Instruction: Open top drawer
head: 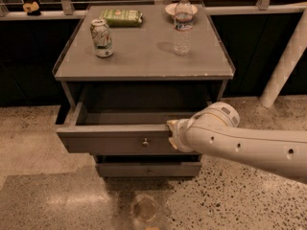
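The top drawer (110,140) of the grey cabinet (144,61) stands pulled out toward the camera, and its dark inside shows. Its flat grey front carries a small brass knob (145,142) at centre. My white arm reaches in from the right. The gripper (173,135) sits at the drawer front's upper edge, just right of the knob and touching the front. The wrist covers the right part of the drawer front.
A narrower lower drawer (148,169) sits shut below. On the cabinet top stand a can (101,37), a water bottle (182,25), a green packet (121,17) and a bowl (169,8). A white post (288,61) leans at right. Speckled floor lies in front.
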Controlling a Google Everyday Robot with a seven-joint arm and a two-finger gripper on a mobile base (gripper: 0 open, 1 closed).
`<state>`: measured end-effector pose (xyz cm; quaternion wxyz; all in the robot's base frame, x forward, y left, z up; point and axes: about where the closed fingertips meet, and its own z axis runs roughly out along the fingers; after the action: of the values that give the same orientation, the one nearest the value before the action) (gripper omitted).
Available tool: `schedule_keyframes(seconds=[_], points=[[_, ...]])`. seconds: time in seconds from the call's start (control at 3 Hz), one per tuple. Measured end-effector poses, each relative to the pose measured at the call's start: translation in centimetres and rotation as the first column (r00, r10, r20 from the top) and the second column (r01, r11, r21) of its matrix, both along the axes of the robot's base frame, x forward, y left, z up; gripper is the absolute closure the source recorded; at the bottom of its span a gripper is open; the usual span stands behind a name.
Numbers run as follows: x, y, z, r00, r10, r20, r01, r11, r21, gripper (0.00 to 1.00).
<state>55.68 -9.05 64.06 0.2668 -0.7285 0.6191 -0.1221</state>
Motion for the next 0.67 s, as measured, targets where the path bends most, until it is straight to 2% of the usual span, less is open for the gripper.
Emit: schedule_keyframes(seconds=[0.67], points=[[-0.64, -0.06, -0.12, 0.9999, 0.009, 0.006, -0.009, 1.0, 0.0, 1.0]])
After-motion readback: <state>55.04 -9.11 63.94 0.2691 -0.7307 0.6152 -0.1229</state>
